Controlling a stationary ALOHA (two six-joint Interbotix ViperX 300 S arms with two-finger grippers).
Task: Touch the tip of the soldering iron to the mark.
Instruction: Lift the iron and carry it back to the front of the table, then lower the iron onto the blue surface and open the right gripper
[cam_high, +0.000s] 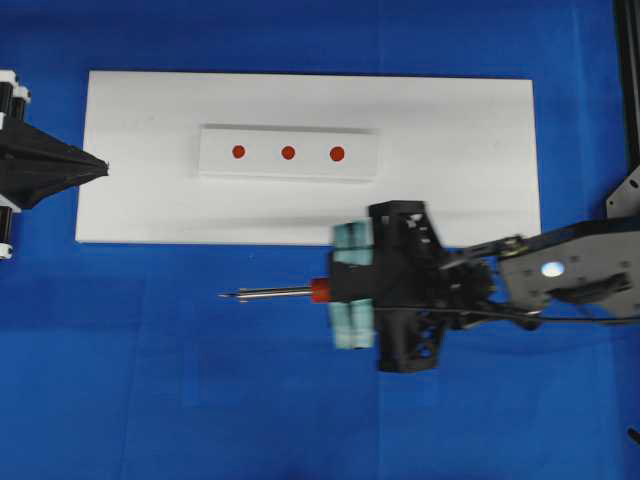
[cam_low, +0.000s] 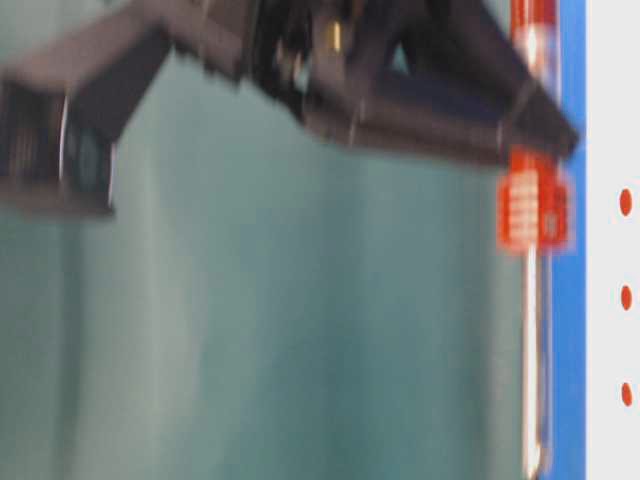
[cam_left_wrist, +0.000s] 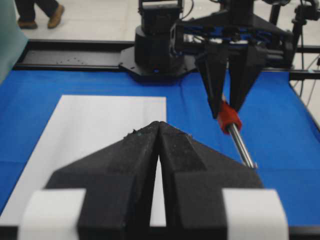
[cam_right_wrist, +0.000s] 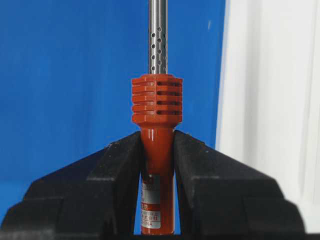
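Soldering iron (cam_high: 285, 293) lies level above the blue bench (cam_high: 150, 380), clamped by its red-orange handle in the right tool (cam_high: 352, 287); the grip sits just behind the ribbed collar, which leaves the whole shaft free to reach. Its tip points toward the left arm's side, beside the white board (cam_high: 470, 190) rather than over it. The mark (cam_high: 288, 153), middle of three red dots on the raised white block (cam_high: 290, 175), is well apart from the tip. The left tool (cam_high: 100, 167) rests at the board's edge, apparently closed and empty.
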